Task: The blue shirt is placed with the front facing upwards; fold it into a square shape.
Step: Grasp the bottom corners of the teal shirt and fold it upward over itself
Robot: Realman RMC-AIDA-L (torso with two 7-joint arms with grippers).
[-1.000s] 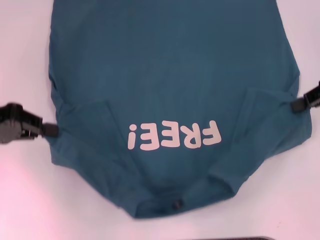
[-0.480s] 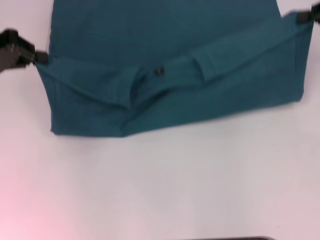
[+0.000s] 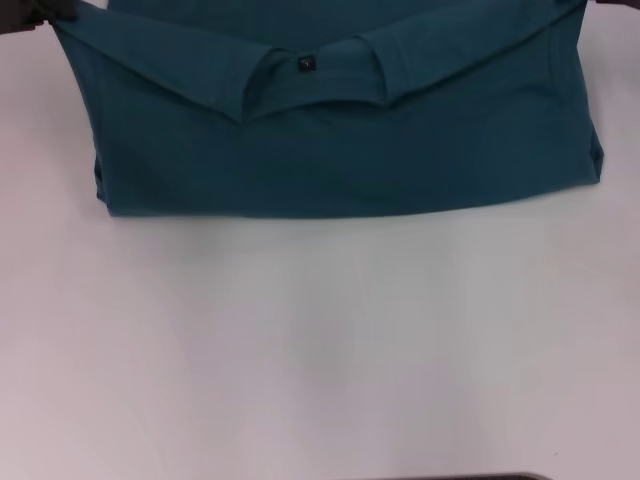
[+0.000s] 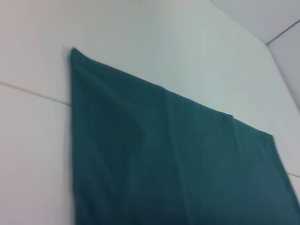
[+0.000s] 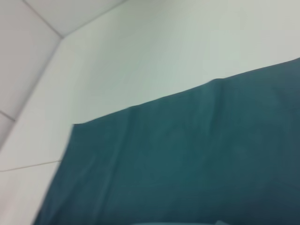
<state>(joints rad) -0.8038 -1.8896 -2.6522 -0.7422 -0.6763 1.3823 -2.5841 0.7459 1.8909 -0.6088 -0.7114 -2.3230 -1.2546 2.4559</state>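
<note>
The blue shirt (image 3: 340,150) lies across the far part of the white table (image 3: 320,350), its collar half folded over away from me. The small black neck label (image 3: 305,63) faces up on the turned-over collar. My left gripper (image 3: 60,15) shows as a dark shape at the top left edge, shut on the shirt's folded corner. Only a dark sliver of my right gripper (image 3: 612,3) appears at the top right edge, where the other corner runs up to it. The cloth edge stretches between the two. Both wrist views show plain teal shirt fabric (image 4: 164,159) (image 5: 187,164) lying flat below.
Bare white tabletop fills the whole near half of the head view. A dark strip (image 3: 450,477) shows at the near edge. Pale table seams (image 4: 28,91) and walls (image 5: 28,42) run beyond the shirt in the wrist views.
Both grippers carried the collar end up and away from me, folding the shirt over itself. The lettering is now covered and the grippers have reached the top edge.
</note>
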